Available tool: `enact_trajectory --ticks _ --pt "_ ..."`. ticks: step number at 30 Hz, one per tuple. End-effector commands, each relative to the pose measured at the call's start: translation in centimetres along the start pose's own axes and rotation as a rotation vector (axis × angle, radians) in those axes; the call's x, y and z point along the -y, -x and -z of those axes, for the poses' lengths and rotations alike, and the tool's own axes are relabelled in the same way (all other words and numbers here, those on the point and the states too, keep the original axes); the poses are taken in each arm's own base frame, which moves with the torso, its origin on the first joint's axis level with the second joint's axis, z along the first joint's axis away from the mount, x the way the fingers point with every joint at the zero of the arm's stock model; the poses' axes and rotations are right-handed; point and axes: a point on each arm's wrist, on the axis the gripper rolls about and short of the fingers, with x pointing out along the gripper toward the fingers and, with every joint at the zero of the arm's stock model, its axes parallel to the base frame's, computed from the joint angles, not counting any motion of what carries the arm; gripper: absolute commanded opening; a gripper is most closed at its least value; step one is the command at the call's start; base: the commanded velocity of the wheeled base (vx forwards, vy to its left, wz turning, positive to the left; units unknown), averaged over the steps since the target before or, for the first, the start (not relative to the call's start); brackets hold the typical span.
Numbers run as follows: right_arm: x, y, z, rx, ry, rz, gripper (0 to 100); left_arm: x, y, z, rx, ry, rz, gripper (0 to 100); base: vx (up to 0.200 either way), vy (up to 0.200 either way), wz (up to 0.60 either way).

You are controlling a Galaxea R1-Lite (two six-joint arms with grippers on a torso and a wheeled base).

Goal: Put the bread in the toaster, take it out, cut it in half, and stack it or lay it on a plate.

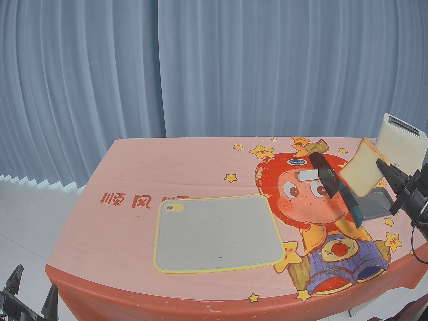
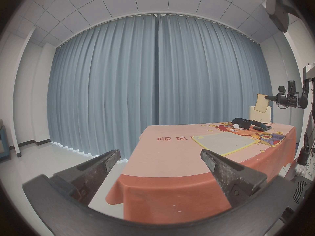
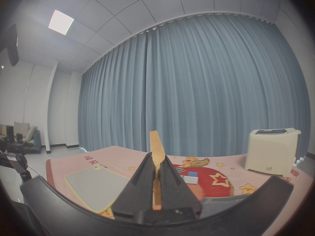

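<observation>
The right gripper (image 3: 157,163) has its two black fingers pressed together on a pale square slice of bread with a tan crust (image 3: 157,145). In the right wrist view the slice is edge-on and stands up out of the pinch, its lower part between the fingers. In the head view the slice hangs clear of the table, tilted with its broad face towards the camera. The fingertips meet it on its 3 o'clock edge.

Taking 12 o'clock as the curtain side of the table:
- A cream box-shaped toaster with a top slot (image 1: 400,144) stands just beside the bread at its 2 o'clock.
- A flat dark grey square plate (image 1: 379,203) lies below the bread, at its 6 o'clock.
- A knife with a black blade and dark teal handle (image 1: 335,184) lies slantwise at the bread's 8 o'clock. Its handle end reaches the plate's near-left corner.
- A small white rectangular block (image 1: 307,175) sits at the blade's 9 o'clock, right against it.
- A grey rectangular cutting board with a yellow rim (image 1: 217,233) lies flat, well apart at the bread's 8 o'clock.

All of these rest on a table draped in a pink cartoon-printed cloth (image 1: 133,174).

The left gripper (image 2: 160,159) is off the table's near-left corner, at about 8 o'clock from the board. Its dark jaws are spread wide with nothing between them.
</observation>
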Motion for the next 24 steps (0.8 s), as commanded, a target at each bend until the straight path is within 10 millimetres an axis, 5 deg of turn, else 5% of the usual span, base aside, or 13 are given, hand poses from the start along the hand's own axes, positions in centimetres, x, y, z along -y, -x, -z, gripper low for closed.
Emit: enact_trajectory --ticks 1,6,18,24 --pt "-0.5 0.0 0.5 -0.023 -0.013 -0.033 0 0.0 -0.1 0.5 -0.017 0.002 0.000 100 0.000 0.200 0.00" --pt "-1.9 -0.1 1.2 -0.059 -0.071 -0.114 0 0.0 -0.1 0.5 -0.017 0.001 0.000 100 0.000 0.200 0.00" --pt "-7.2 -2.6 4.2 -0.260 -0.442 -0.263 0 0.0 -0.1 0.5 -0.017 0.001 0.000 100 0.000 0.000 0.00" --pt "-8.9 -3.8 3.9 -0.291 -0.628 -0.309 0 0.0 -0.1 0.5 -0.017 0.001 0.000 100 0.000 0.000 0.00"
